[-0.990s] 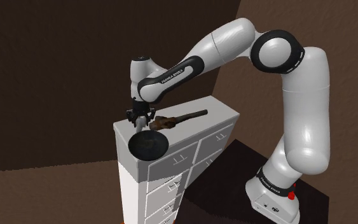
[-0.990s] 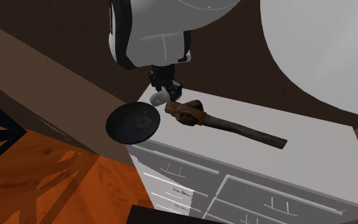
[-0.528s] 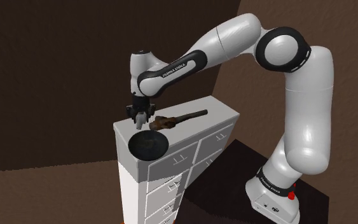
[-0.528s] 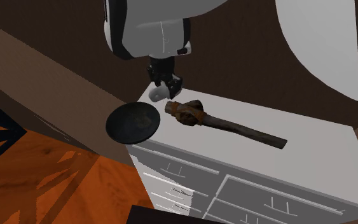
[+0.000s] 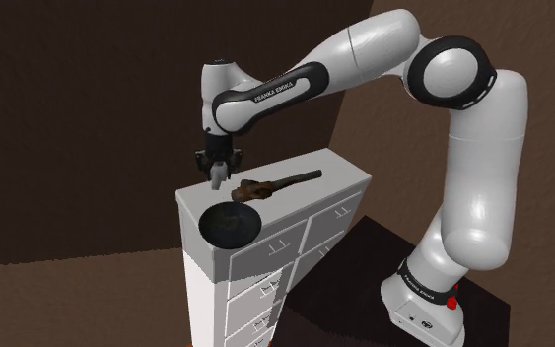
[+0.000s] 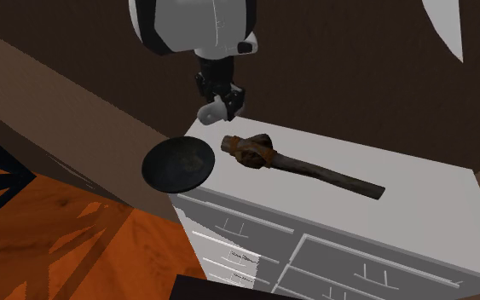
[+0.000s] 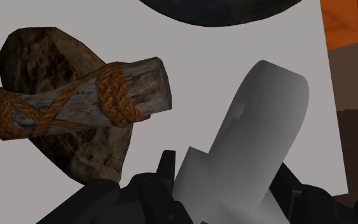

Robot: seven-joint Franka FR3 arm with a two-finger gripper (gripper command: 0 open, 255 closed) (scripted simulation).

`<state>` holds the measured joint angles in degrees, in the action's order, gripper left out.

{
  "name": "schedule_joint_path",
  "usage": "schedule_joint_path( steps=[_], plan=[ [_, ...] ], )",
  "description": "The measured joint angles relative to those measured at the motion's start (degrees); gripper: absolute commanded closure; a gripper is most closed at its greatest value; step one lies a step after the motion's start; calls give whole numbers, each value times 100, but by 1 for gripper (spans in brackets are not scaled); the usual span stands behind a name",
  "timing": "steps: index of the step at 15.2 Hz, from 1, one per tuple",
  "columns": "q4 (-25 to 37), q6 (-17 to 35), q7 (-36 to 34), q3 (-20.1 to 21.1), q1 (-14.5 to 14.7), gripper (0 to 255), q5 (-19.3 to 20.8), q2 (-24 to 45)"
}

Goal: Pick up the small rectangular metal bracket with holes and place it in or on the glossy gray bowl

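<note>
Hand (image 6: pixel 222 104) pinches one end of the pale grey bracket (image 7: pixel 250 140), held in air over the dresser (image 6: pixel 417 213) corner where the dark bowl (image 6: pixel 178 164) overhangs; rope-bound stone axe (image 6: pixel 251 151) lies near. Bracket likely light, stiff, smooth, so it may slip; flat faces suit gripping.
</note>
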<state>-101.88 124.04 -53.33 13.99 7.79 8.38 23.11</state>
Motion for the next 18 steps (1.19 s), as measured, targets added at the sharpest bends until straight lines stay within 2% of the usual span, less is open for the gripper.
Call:
schedule_joint_path(
  steps=[9,11,18],
  plan=[
    [274,-562,96,41,-38,255,-110,-300],
    [44,-526,14,86,-1,255,-146,-494],
    [-1459,-44,-480,370,241,255,-379,-1526]
  ],
)
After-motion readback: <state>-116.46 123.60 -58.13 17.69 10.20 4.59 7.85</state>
